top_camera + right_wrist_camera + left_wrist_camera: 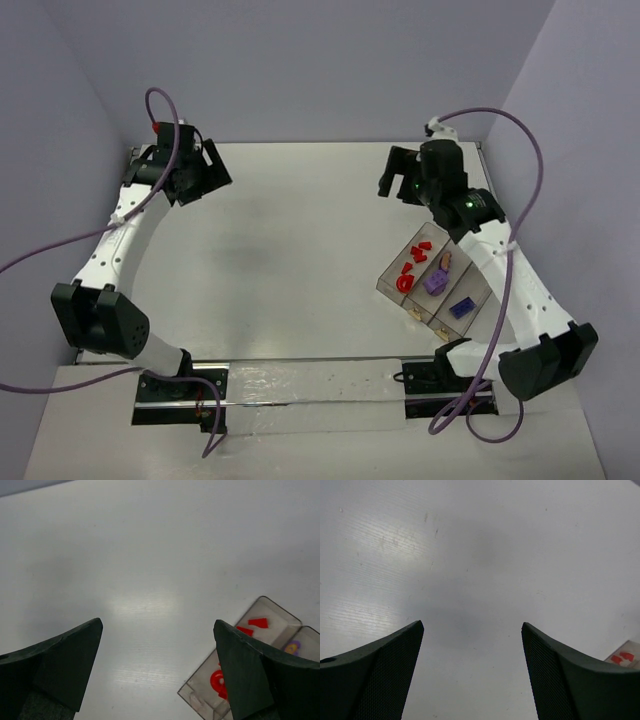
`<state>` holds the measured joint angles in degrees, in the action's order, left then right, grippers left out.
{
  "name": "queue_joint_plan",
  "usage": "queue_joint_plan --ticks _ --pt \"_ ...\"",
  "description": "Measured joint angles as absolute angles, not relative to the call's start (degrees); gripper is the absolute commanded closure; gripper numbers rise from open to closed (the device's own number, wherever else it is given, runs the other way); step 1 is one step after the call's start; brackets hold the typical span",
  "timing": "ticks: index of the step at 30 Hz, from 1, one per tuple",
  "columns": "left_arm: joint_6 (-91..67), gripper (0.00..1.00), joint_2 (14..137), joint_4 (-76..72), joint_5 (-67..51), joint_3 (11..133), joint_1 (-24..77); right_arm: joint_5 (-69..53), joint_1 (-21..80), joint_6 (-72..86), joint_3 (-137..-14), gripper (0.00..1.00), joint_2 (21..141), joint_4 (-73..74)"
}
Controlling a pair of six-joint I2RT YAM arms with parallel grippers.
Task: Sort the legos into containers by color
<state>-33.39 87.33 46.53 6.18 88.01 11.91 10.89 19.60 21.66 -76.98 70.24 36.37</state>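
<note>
The containers (400,256), a clear three-compartment tray, lie at the right of the table. Red legos (412,268) fill its far compartment, light purple legos (436,280) the middle one, and a dark blue lego (462,307) the near one. My right gripper (400,175) hovers open and empty beyond the tray's far end. In the right wrist view (157,630) its jaws stand wide over bare table, with the tray (200,692) and red legos (258,623) at the lower right. Far across the table at the back left, my left gripper (203,185) (472,627) is open and empty.
White table with grey walls at the back and on both sides. Purple cables loop from both arms. The right arm's forearm (500,270) runs along the tray's right side. The tray's corner with red pieces (624,658) shows at the left wrist view's right edge.
</note>
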Motion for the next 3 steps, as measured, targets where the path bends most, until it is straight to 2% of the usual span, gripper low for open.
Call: queue_joint_plan --ticks 3 --pt "-34.0 0.14 83.7 46.1 5.2 87.6 11.9 9.7 22.6 21.9 -76.2 0.00 73.0 34.0"
